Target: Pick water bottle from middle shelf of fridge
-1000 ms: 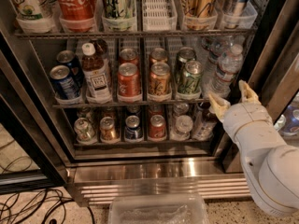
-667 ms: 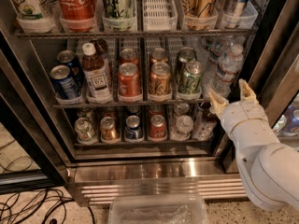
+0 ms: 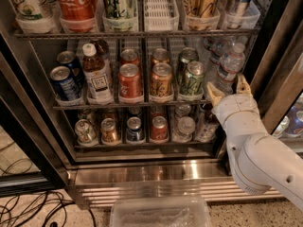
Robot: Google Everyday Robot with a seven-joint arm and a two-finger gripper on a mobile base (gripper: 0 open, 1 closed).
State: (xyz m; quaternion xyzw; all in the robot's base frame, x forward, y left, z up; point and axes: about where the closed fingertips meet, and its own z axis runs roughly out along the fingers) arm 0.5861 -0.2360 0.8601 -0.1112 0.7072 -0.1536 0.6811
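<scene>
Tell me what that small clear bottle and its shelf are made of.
The water bottle looks like thin clear plastic: see-through and ribbed, with a white cap. The middle shelf seems to be grey metal wire, going by its thin glinting rail. The end effector, open, sits just before the bottle.

Fridge [image 3: 142, 176]: black frame, stainless base, wire shelves stocked with drinks.
Middle shelf [image 3: 128, 105]: cans [image 3: 130, 82] in lanes; brown tea bottle [image 3: 97, 74] in the second lane from the left.
Water bottle [image 3: 230, 66]: upright at the shelf's right end, white cap on.
Gripper [image 3: 228, 88]: at the shelf's right front, fingers spread apart, one tip on either side of the bottle's base; whether they touch it cannot be told.
</scene>
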